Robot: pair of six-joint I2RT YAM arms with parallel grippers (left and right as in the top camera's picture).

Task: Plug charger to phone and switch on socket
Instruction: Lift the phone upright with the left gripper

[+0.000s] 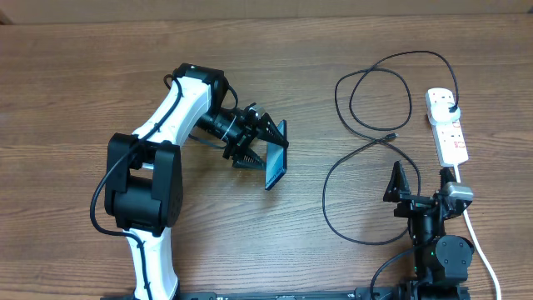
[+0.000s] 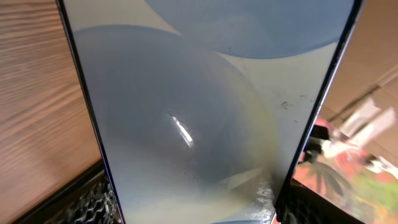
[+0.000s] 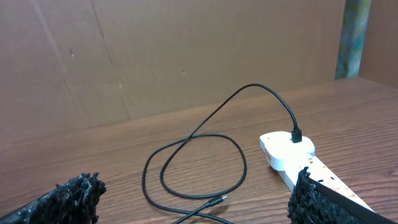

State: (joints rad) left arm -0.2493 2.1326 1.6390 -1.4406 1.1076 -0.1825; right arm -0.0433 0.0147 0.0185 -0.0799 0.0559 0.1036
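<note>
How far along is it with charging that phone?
Done: the charger plug sits in the socket. In hand: the left gripper grips the phone, tilted on edge. Left: the connector tip lies loose on the table, the right gripper is open, and I cannot tell whether the socket is on.

Wooden table (image 1: 75, 67), brown cardboard wall (image 3: 155, 56) behind

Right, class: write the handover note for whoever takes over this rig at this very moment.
Left tool: shut on the phone, held tilted on its edge.
Right tool: open, empty, near the socket.
Charger: plug sits in the socket; connector tip lies free on the table.
Left to do: connector into phone, then switch the socket on. Its switch state is unreadable.
</note>
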